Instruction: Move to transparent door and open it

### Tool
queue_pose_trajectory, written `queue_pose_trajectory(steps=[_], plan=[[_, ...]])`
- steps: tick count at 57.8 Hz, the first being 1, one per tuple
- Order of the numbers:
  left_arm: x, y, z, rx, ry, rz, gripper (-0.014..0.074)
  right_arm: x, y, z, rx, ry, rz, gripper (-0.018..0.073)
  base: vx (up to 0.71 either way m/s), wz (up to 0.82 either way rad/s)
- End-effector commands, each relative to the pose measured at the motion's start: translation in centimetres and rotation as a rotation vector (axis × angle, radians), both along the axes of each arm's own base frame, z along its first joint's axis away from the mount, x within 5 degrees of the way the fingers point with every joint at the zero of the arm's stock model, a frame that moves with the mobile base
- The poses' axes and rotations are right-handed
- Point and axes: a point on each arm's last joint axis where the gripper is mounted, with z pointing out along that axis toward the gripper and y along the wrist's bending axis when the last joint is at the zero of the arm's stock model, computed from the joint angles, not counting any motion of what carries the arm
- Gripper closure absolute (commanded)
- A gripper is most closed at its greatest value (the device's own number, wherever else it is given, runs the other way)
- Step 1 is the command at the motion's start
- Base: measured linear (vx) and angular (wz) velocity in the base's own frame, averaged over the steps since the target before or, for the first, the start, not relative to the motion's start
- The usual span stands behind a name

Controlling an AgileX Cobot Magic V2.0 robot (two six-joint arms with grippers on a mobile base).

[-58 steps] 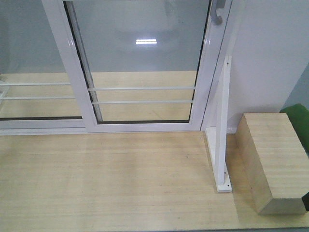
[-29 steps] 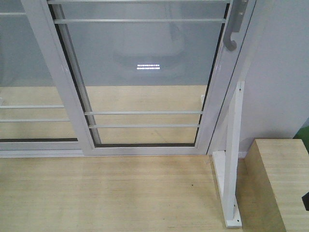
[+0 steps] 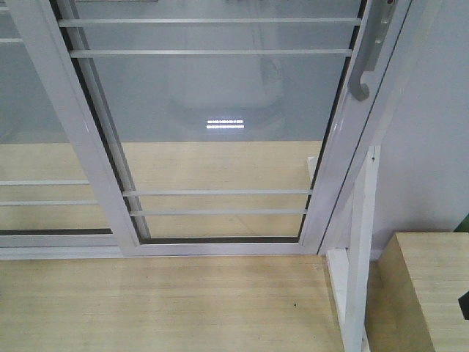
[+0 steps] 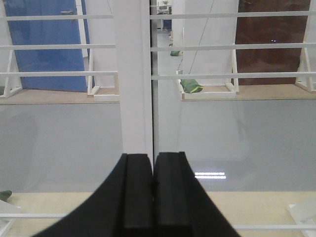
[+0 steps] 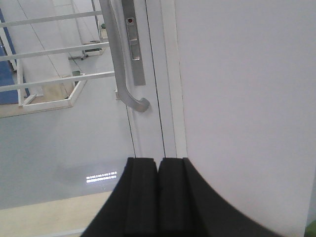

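Observation:
The transparent door (image 3: 220,132) is a tall glass panel in a white frame with thin white bars, straight ahead in the front view. Its curved grey pull handle (image 3: 364,66) sits on the right stile. In the right wrist view the handle (image 5: 121,74) hangs above and left of my right gripper (image 5: 158,160), which is shut and empty, short of the door. My left gripper (image 4: 152,155) is shut and empty, facing the white stile (image 4: 132,74) where the two panels meet.
A handle-less glass panel (image 3: 37,147) with white bars stands at the left. A white brace post (image 3: 360,264) rises at the right by the white wall (image 3: 440,147). A wooden box (image 3: 429,293) sits at the lower right on the wooden floor (image 3: 146,308).
The whole view has closed in on the door: the bottom rail and handle have slid lower in frame, and upper bars have come into view. The wooden box has shifted toward the right edge.

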Motion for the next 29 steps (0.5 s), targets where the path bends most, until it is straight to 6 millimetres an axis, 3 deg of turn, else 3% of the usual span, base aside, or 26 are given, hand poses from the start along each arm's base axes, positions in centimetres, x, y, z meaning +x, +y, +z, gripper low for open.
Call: queue_pose_trajectory(steps=[1,29], plan=[[-0.04,0.04,0.29,-0.009,-0.08,0.002,0.0603,-0.06,0.01,0.7,-0.02,-0.094,0.0,0.0568,0.15,0.0],[-0.04,0.04,0.29,-0.009,-0.08,0.002,0.0603,-0.06,0.01,0.7,-0.02,-0.094,0.0,0.0568,0.12,0.0]])
